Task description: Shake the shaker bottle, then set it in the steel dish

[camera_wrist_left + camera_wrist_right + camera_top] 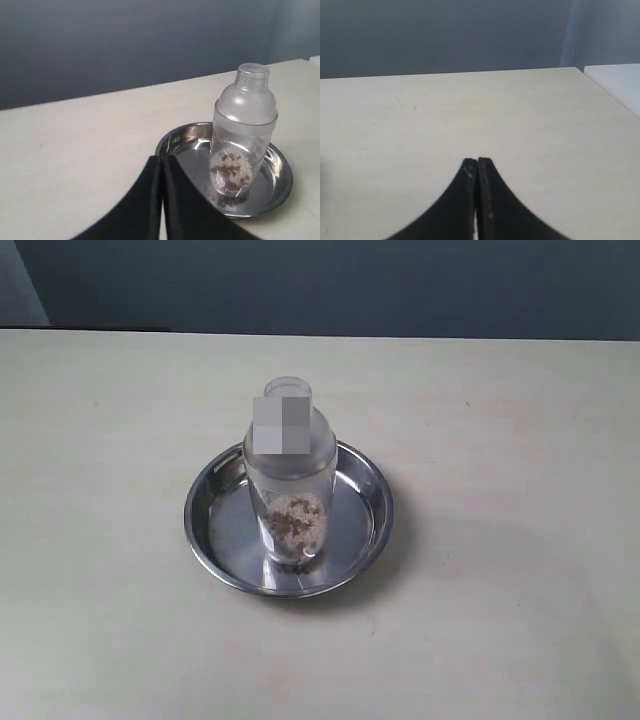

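The shaker bottle (pixel 290 485) stands upright inside the steel dish (pixel 215 540) near the middle of the table, brown-white granules settled at its bottom. From the left wrist view the bottle (pixel 244 135) sits in the dish (pixel 277 175), a short way beyond my left gripper (pixel 162 159), whose black fingers are shut together on nothing. My right gripper (pixel 477 161) is shut too, empty, over bare tabletop, with neither bottle nor dish in its view. Neither gripper shows in the exterior view.
The pale table (pixel 500 620) runs wide around the dish. A dark blue-grey wall (pixel 330 285) stands behind its far edge. In the right wrist view the table's corner (pixel 580 70) and a white surface (pixel 620 85) lie beyond.
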Controlling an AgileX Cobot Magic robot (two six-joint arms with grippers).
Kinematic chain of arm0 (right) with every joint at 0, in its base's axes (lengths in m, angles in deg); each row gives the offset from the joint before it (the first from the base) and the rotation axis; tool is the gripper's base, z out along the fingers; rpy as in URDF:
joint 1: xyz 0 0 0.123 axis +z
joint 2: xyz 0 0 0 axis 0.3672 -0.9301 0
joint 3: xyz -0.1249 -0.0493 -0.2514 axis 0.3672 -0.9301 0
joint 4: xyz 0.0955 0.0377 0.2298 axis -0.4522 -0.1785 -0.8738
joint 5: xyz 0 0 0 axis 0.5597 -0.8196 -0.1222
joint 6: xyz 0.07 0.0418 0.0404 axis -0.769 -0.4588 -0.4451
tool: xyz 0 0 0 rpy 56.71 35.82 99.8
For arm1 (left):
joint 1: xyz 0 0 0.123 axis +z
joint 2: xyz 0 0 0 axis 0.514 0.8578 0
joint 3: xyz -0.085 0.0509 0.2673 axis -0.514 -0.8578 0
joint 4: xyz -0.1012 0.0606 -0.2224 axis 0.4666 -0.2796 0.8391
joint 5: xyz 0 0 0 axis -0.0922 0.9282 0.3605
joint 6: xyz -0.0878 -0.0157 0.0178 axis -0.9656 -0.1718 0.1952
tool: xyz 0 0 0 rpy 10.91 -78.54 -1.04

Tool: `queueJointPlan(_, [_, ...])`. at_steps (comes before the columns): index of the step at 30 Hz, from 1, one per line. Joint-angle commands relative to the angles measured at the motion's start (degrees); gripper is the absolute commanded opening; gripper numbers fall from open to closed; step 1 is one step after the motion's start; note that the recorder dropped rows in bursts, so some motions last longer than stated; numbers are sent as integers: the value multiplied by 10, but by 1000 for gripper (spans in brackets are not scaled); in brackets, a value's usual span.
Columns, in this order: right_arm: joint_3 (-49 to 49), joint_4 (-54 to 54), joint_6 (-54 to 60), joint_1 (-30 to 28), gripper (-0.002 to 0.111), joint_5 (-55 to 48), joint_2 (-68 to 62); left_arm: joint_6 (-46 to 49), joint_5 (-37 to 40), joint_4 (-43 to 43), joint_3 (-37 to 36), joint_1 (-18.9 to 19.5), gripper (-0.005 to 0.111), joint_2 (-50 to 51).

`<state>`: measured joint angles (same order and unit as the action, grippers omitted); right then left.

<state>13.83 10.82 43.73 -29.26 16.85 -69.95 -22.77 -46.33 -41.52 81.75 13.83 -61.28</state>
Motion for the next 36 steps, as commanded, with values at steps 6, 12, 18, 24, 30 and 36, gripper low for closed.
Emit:
queueJointPlan(6, [-1, 0, 1, -2, -1, 7, 3, 45, -17, 131, -87, 108, 1, -6])
queueJointPlan(12, [-1, 0, 1, -2, -1, 7, 3, 28, -45, 121, -148, 119, 1, -6])
queueJointPlan(18, [-1, 0, 1, -2, -1, 7, 3, 25, -175, 67, -157, 118, 1, -6])
queueJointPlan(24, [-1, 0, 1, -2, -1, 7, 3, 25, -179, 67, -157, 118, 1, -6])
queueJointPlan(30, [-1, 0, 1, -2, -1, 7, 3, 25, -179, 65, -157, 118, 1, -6])
queueJointPlan(36, [-1, 0, 1, -2, -1, 7, 3, 25, -179, 65, -157, 118, 1, -6])
